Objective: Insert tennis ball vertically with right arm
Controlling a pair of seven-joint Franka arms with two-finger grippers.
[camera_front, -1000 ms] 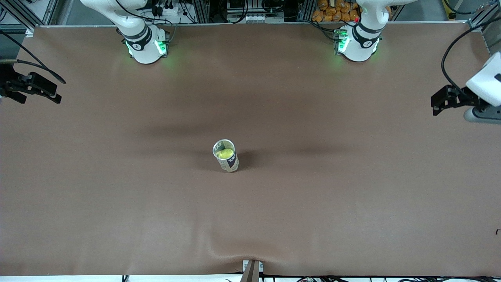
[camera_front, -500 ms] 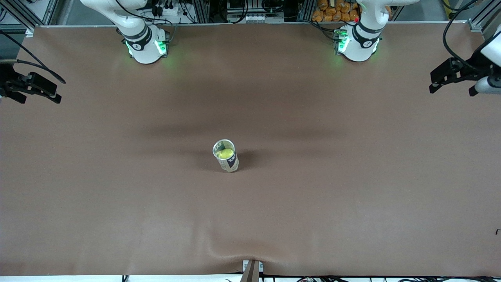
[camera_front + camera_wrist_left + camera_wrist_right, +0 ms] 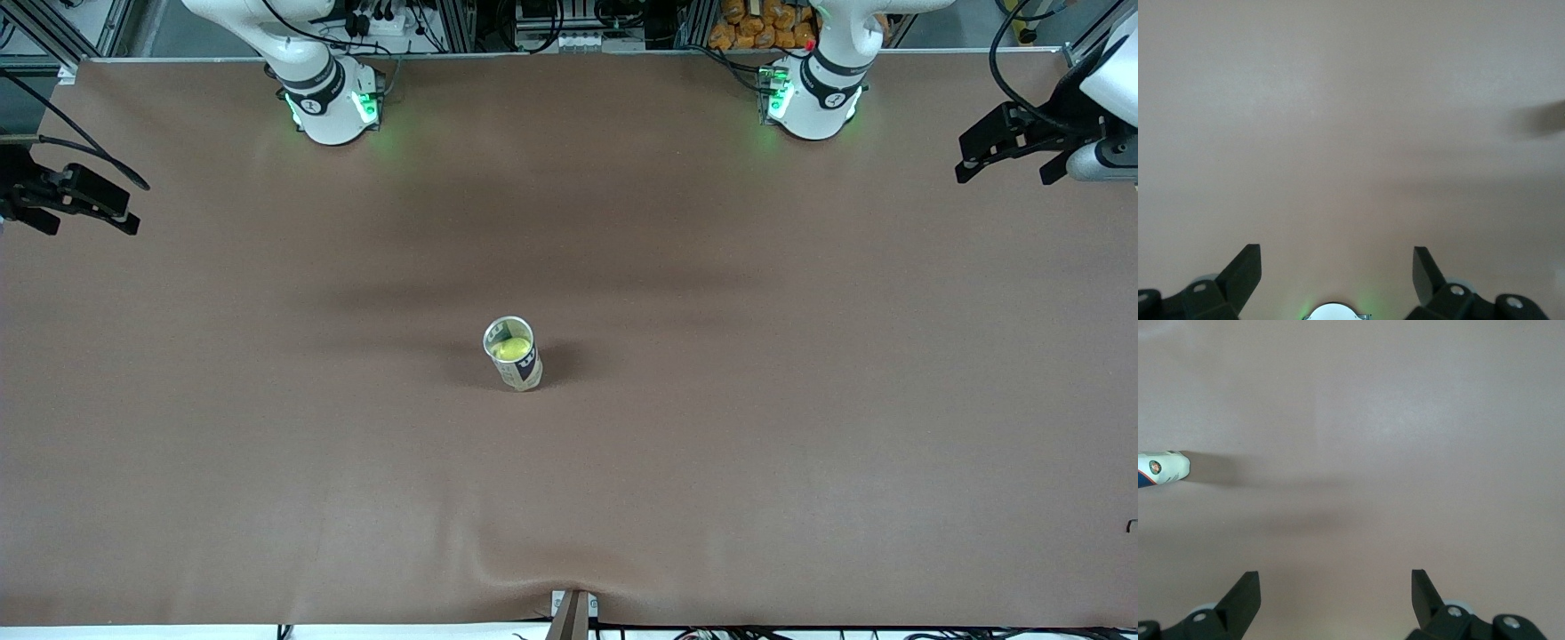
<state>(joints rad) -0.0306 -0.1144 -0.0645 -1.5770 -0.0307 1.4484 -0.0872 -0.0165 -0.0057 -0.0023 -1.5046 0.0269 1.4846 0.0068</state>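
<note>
Fingers (image 3: 1248,590) spread on both arms, tennis ball (image 3: 511,348) inside upright can (image 3: 515,355)

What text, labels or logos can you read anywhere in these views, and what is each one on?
Nothing reads clearly.
Tennis ball can: dark band with white lettering, too blurred to read.
The same can in the right wrist view: a round emblem and a blue and red mark, too small to read.
Right arm base and left arm base: a small round mark on each dark ring, unreadable.
</note>
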